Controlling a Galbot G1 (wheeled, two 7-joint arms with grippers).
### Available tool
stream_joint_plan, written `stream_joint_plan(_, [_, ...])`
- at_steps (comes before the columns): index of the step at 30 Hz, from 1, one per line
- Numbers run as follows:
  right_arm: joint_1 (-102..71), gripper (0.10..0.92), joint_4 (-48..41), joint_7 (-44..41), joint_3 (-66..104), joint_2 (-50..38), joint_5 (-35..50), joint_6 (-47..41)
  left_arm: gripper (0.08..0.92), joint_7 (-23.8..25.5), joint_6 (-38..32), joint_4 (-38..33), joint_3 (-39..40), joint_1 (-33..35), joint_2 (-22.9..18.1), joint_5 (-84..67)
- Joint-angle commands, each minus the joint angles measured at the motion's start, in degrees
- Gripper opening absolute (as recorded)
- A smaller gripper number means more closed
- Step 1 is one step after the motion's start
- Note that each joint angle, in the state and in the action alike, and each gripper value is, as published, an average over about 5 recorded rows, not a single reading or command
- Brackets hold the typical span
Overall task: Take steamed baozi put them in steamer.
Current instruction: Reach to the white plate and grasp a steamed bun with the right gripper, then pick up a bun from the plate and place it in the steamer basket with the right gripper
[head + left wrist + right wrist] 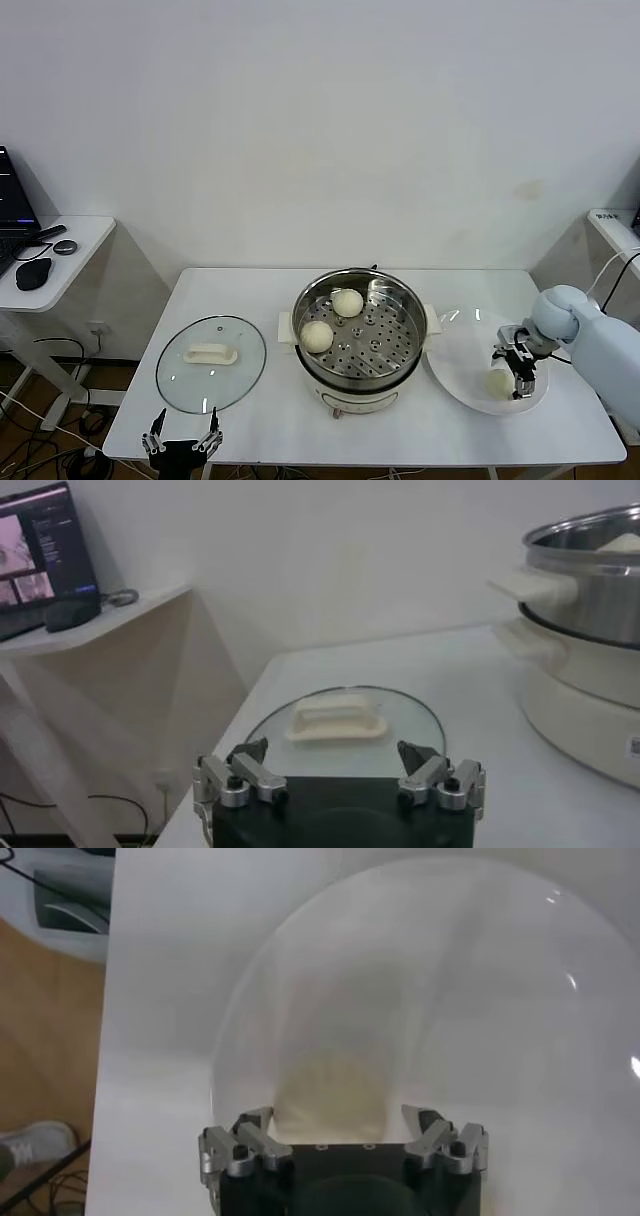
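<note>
Two baozi (332,320) are being held in the steamer (402,300); one baozi (498,382) is being straddled on the plate (455,360) beside it by the right gripper (511,384), fingers wide. The left gripper (183,432) is being kept wide near the lid (240,375).

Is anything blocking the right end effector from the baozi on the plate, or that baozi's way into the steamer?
Nothing visible. The right end effector straddles the baozi on the plate; the steamer is uncovered.

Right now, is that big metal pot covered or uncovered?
Uncovered. The steamer shows its perforated tray with two baozi inside, while the glass lid lies flat on the table beside it.
</note>
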Motion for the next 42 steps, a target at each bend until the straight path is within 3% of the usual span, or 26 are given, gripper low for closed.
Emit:
stream_joint_plan(1, [0.1, 0.732, -0.4, -0.1, 0.0, 0.5, -0.2, -0.2, 0.823, 0.1, 0.1, 0.3, 0.1, -0.4, 0.0, 0.0])
stream_joint_plan(9, [2.6, 0.551, -0.3, -0.9, 0.4, -0.1, 1.7, -0.5, 0.823, 0.2, 0.2, 0.5, 0.2, -0.8, 0.1, 0.0])
stream_joint_plan(18, [27.3, 0.535, 2.6, -2.7, -14.1, -1.0, 11.7, -1.8, 0.823, -1.1, 0.5, 1.3, 0.4, -2.8, -0.4, 0.1])
stream_joint_plan(29, [51.4, 0.534, 1.6, -5.6, -27.3, 12.8, 25.7, -1.0, 0.823, -2.2, 0.3, -0.7, 0.1, -2.3, 0.1, 0.0])
stream_joint_plan(34, [55.0, 0.537, 4.1, -4.3, -31.1, 17.2, 34.9, 10.7, 0.823, -2.5, 0.2, -1.2, 0.1, -2.3, -0.1, -0.1])
stream_joint_plan(42, [56.3, 0.535, 7.4, -2.3, -41.7, 21.5, 32.2, 35.0, 0.823, -2.9, 0.1, -2.2, 0.5, -2.5, -0.9, -0.1])
